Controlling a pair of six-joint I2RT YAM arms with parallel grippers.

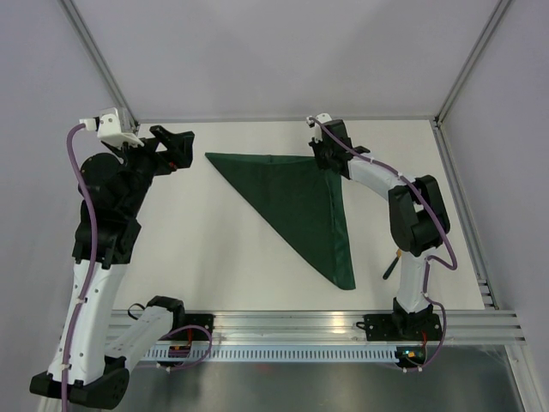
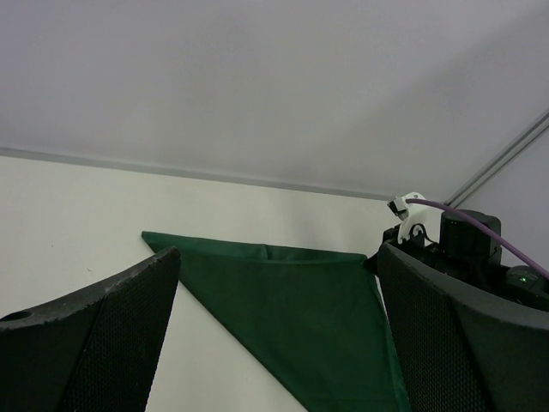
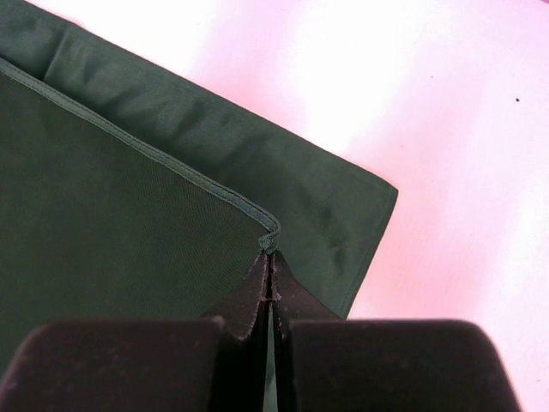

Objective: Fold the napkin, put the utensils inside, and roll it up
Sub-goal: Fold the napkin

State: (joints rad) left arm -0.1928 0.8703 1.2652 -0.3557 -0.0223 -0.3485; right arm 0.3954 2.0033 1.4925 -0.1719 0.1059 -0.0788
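The dark green napkin (image 1: 296, 206) lies folded into a triangle in the middle of the table, one point at the near side. My right gripper (image 1: 326, 157) is shut on the napkin's upper-layer corner (image 3: 269, 238) at the far right, just over the lower layer's corner (image 3: 360, 215). My left gripper (image 1: 182, 150) is open and empty, raised left of the napkin's far left point (image 2: 159, 239). The knife (image 1: 390, 264), black handle with a tan tip, lies near the right arm, partly hidden by it.
The right arm (image 1: 412, 215) stretches over the table's right side. A metal rail (image 1: 343, 326) runs along the near edge. Frame posts (image 1: 446, 112) stand at the far corners.
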